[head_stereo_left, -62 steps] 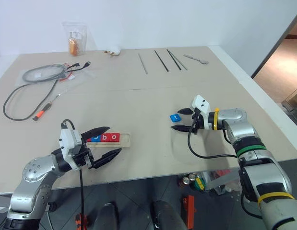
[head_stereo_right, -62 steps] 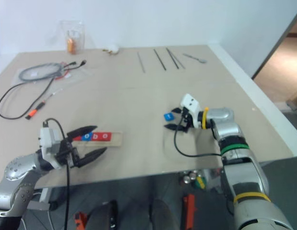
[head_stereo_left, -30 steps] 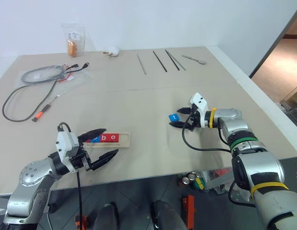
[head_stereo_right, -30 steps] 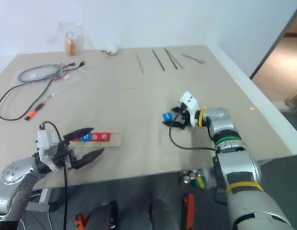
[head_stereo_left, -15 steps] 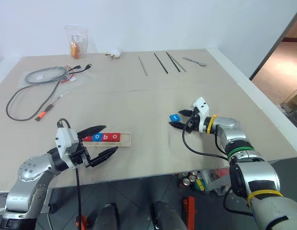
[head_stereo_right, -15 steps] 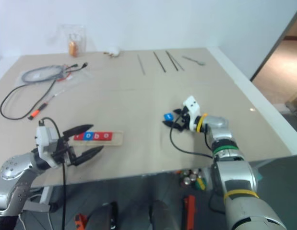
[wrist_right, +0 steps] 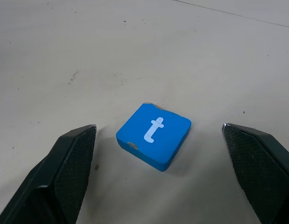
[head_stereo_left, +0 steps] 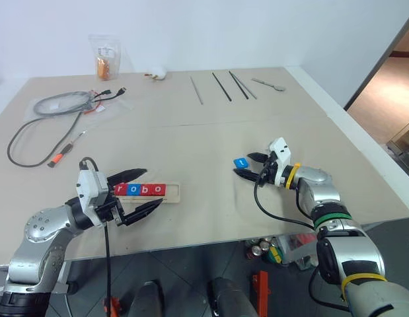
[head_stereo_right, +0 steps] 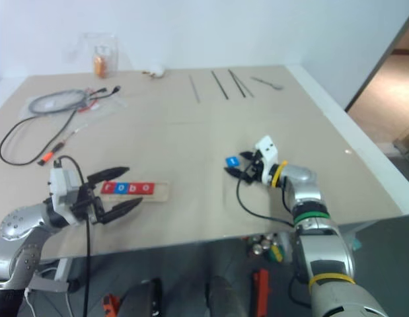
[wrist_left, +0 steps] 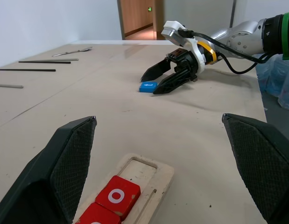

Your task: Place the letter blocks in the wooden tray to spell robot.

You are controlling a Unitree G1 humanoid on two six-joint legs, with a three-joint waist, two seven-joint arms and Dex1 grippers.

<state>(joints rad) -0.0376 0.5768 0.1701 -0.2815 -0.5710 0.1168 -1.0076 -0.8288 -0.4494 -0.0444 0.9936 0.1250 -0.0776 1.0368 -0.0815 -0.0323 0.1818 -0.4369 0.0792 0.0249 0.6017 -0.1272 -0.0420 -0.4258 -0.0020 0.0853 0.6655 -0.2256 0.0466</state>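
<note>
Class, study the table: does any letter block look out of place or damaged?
Yes. The blue t block lies loose on the table, far from the wooden tray, between the right gripper's open fingers. Its corners look chipped.

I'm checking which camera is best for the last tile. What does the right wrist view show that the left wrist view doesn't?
Right wrist view alone: the white letter t on the blue block, readable, lying flat between its open pincer's fingertips.

Left wrist view alone: the wooden tray with a red o tile and a bare slot at its end, plus the whole right pincer.

Both: the blue block on the table, ungripped.
</note>
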